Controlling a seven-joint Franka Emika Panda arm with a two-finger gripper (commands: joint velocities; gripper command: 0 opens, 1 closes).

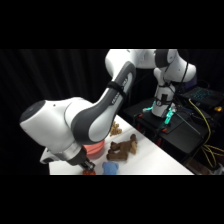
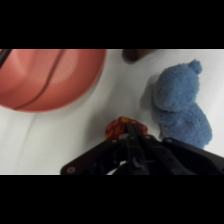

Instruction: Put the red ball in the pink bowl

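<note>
1. Side view: the white arm's gripper [image 1: 86,166] is low over the white worktop [image 1: 150,162] at the near edge. The small red-orange bumpy ball [image 1: 90,172] is seen at its fingertips, beside a light blue soft toy [image 1: 111,168]. The round shallow pink bowl [image 1: 93,148] is mostly hidden behind the arm; brown plush toys [image 1: 122,149] lie further back.

2. Wrist view: the ball [image 2: 125,128] is held above the worktop in the black fingers, between bowl [image 2: 50,77] and blue toy [image 2: 181,107]. The fingers are closed on the ball.
</note>
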